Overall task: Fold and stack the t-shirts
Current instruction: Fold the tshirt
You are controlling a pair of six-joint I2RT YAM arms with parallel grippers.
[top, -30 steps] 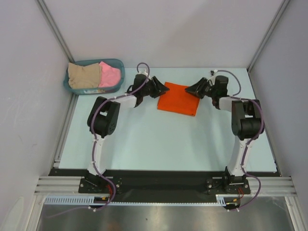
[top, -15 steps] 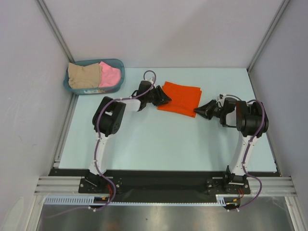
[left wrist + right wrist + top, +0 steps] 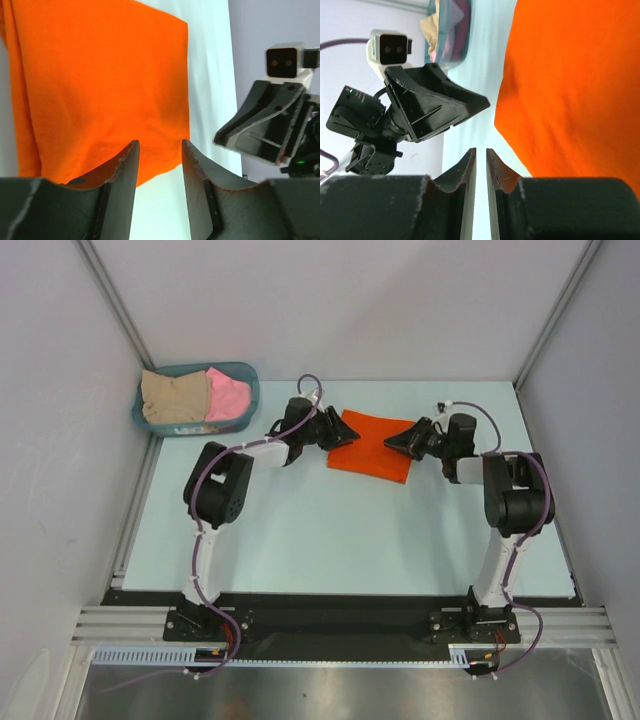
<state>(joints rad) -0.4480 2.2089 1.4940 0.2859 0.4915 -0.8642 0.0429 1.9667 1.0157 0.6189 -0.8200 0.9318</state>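
Observation:
The orange t-shirt (image 3: pixel 370 446) lies folded flat at the back middle of the table; it also shows in the left wrist view (image 3: pixel 100 85) and the right wrist view (image 3: pixel 575 85). My left gripper (image 3: pixel 336 430) is at its left edge, jaws open and empty (image 3: pixel 160 146), with the cloth's corner just beyond the fingertips. My right gripper (image 3: pixel 396 442) is at its right edge, jaws closed to a thin slit and empty (image 3: pixel 481 151). The beige t-shirt (image 3: pixel 173 396) and the pink t-shirt (image 3: pixel 229 393) lie in the basket.
The teal basket (image 3: pixel 246 375) stands at the back left corner of the table, against the enclosure's wall. The two grippers face each other across the orange cloth, a short way apart. Grey walls close off the back and both sides.
My right gripper has come back up and left from the near right to the orange shirt's right edge. My left gripper has shifted slightly back along the left edge. The shirt lies much as before.

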